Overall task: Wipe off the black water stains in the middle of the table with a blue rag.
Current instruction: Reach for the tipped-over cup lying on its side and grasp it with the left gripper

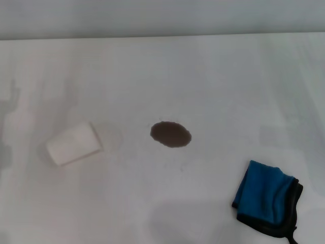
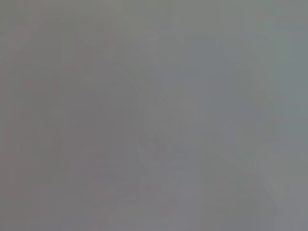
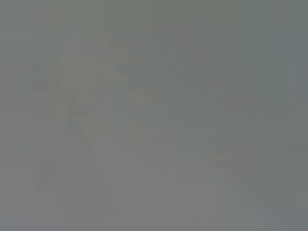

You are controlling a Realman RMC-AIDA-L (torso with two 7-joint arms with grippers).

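In the head view a dark brown-black oval puddle, the black water stains, lies in the middle of the white table. The blue rag, folded, with black edging and a short black loop, rests flat near the front right of the table, apart from the stain. Neither gripper nor any arm appears in the head view. Both wrist views are a plain grey field with nothing recognisable in them.
A white paper cup lies on its side left of the stain, about a cup's width away. The table's far edge meets a grey wall at the back.
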